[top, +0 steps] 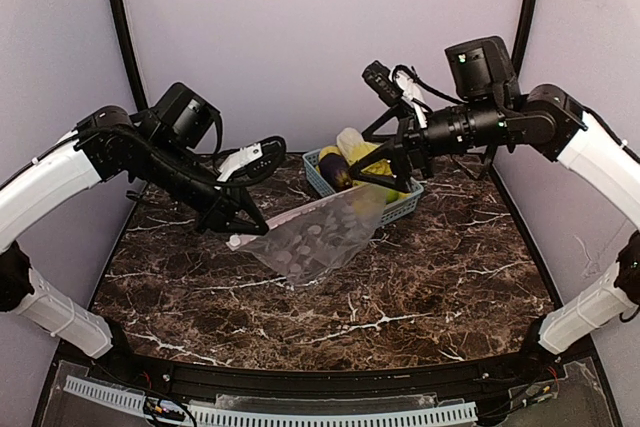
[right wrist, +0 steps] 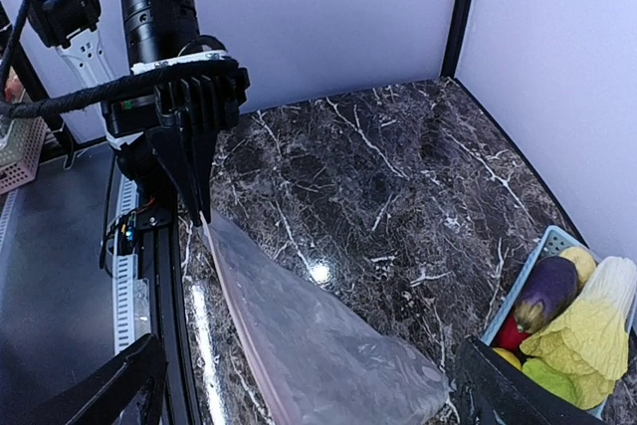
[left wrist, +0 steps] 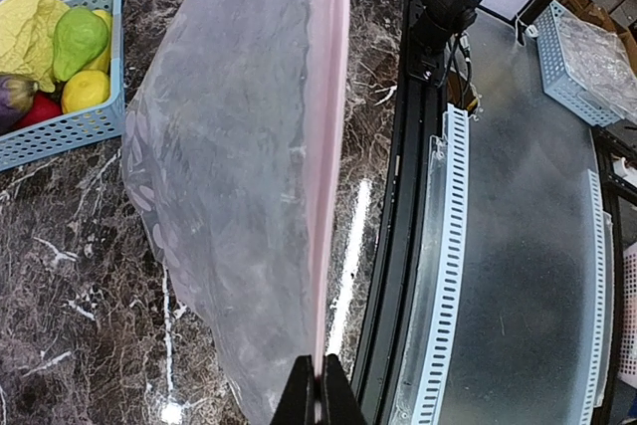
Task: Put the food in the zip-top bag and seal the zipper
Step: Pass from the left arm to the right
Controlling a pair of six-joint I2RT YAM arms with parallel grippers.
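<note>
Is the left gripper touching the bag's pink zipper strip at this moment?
Touching. The left wrist view shows the left gripper shut on the zipper, with the pink strip running straight in between its closed jaws.

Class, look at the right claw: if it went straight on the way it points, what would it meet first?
The right claw would probably meet the zip-top bag first, though depth is unclear.

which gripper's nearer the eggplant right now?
Right. The right gripper hangs open high above the table; the left gripper sits farther off, shut on the zipper.
</note>
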